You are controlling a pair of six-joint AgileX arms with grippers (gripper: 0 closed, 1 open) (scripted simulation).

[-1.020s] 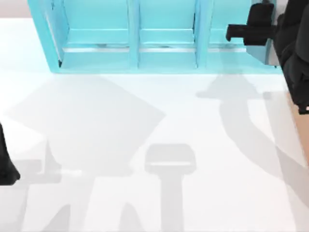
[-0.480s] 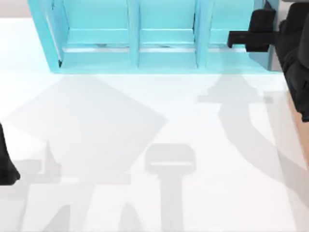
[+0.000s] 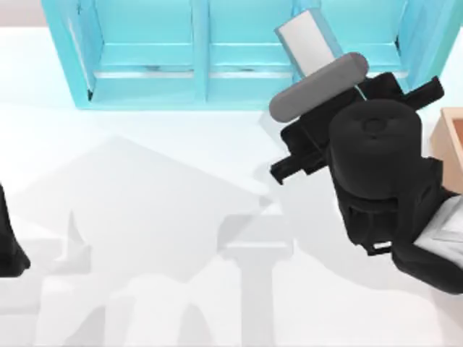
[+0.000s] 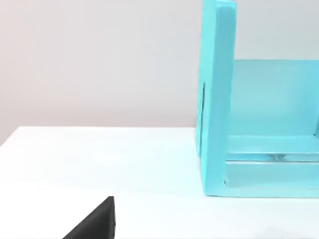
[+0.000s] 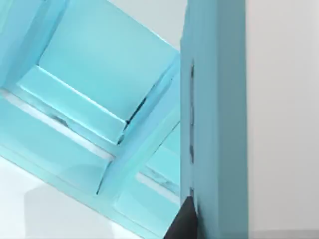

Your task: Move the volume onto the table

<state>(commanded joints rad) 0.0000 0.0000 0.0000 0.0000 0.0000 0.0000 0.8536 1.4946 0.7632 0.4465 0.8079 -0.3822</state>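
Observation:
The volume (image 3: 307, 42) shows its white-grey page edges and a strip of teal cover, raised in front of the shelf's right compartment, above the table (image 3: 145, 181). My right gripper (image 3: 329, 90) is shut on it, with the bulky black arm just below it in the top view. In the right wrist view the volume (image 5: 217, 114) stands as a tall teal slab close to the camera, with a dark finger (image 5: 183, 221) pressed against its side. My left arm (image 3: 10, 246) stays parked at the table's left edge.
The teal-blue shelf unit (image 3: 195, 50) runs along the back of the table, and its end wall (image 4: 218, 99) faces the left wrist camera. An orange-brown wooden box (image 3: 452, 137) sits at the right edge. Open white surface lies in the middle and on the left.
My right arm has pulled back out of the shelf's right compartment, swung left and risen towards the camera, bringing the volume out with it. The left arm has not moved.

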